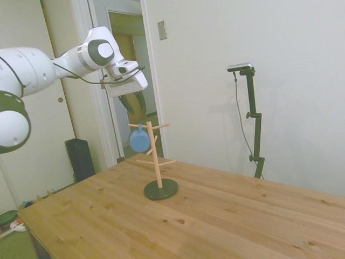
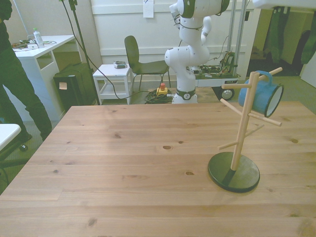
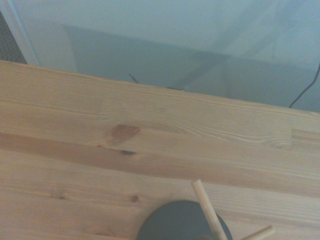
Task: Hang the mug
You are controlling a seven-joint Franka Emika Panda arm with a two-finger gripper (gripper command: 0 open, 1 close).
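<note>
Nothing is reading clearly here — the paper sheet (image 2: 148, 8) on the wall and the bottle (image 2: 38, 37) label are showing only blur.

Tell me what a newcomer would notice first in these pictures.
First, the light-blue mug hanging by its handle on an upper peg of the wooden peg stand, which rises from a dark round base near the front view's right. Next, the white arm's gripper above the stand, clear of the mug.
</note>
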